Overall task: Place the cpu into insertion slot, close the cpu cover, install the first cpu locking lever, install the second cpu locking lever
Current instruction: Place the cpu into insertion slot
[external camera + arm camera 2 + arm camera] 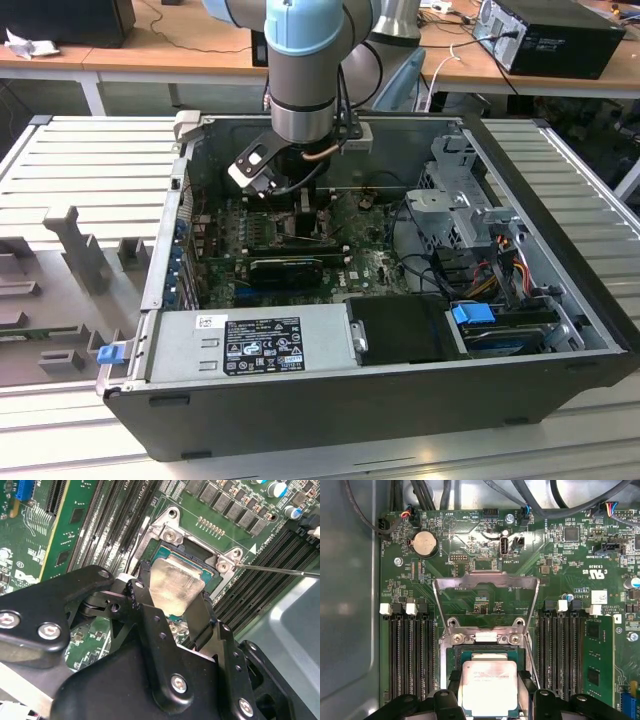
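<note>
First wrist view shows the jaws closed on opposite edges of the chip (487, 687), holding it low over the black socket (512, 655), with the hinged cover (485, 577) swung open behind.

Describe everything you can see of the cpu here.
The cpu is a flat square chip with a dull silver metal face bearing faint print and a thin green edge. It lies face up over the open black socket, held at two opposite edges by the black fingers of the gripper. Whether it is fully seated cannot be told.
</note>
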### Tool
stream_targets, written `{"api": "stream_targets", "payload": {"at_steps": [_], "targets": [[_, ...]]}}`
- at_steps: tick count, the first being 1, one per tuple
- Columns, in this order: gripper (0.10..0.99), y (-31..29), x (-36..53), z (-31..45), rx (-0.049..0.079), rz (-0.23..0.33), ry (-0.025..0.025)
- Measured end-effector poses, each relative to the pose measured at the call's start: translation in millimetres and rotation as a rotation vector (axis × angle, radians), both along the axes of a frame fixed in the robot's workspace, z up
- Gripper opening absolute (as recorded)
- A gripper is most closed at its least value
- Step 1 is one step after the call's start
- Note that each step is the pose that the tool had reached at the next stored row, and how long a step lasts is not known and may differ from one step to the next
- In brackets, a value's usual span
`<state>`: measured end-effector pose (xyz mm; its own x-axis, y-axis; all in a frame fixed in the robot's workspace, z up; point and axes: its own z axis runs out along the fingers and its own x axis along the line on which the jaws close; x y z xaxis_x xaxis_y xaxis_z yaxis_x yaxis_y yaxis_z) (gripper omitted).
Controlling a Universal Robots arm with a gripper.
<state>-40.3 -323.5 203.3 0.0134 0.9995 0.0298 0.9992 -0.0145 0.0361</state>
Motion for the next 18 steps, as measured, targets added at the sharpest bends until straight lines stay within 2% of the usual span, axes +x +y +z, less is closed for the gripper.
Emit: {"api": "stream_targets", "payload": {"at_steps": [9, 10, 18], "targets": [[0.541, 0.0, 0.1, -0.1, 0.001, 0.000, -0.0001], [0.604, 0.0, 0.2, -0.1, 0.001, 0.000, -0.0001], [0.604, 2.8, 0.3, -0.2, 0.001, 0.000, -0.0001]]}}
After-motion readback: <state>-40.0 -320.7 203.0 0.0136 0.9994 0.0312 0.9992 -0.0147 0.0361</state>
